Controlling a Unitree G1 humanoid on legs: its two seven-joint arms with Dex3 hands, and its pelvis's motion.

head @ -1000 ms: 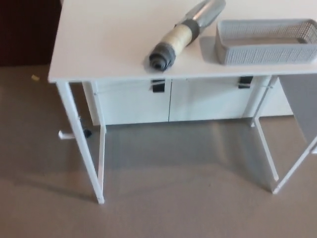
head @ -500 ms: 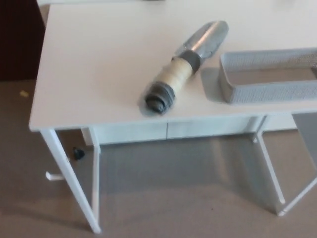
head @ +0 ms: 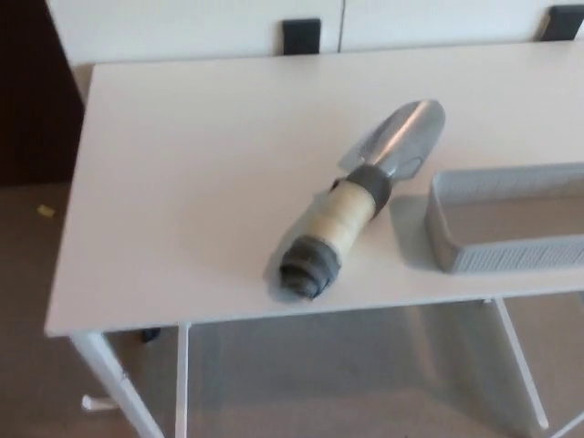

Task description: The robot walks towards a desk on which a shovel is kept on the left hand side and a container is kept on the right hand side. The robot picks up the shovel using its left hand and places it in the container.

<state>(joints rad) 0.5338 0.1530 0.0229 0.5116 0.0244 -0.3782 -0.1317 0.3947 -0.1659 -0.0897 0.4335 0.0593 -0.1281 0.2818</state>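
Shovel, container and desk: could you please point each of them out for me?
shovel [head: 351, 214], head view, on the cream-coloured middle of its handle.
container [head: 516, 255], head view, on its near mesh wall.
desk [head: 192, 173], head view, on a bare part of its white top.

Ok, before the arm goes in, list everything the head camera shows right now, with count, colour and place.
desk: one, white top on white legs, fills most of the view.
shovel: one, silver blade, cream handle with dark grey bands, lying diagonally on the desk, right of centre, blade pointing away, handle end near the front edge.
container: one, grey mesh basket, on the desk at the right edge, partly cut off by the frame, looks empty.
cabinet: white panels with two black tabs, behind the desk at the top.
floor: grey-brown, left and below, with a small yellowish scrap.
robot hand, left: not in view.
robot hand, right: not in view.
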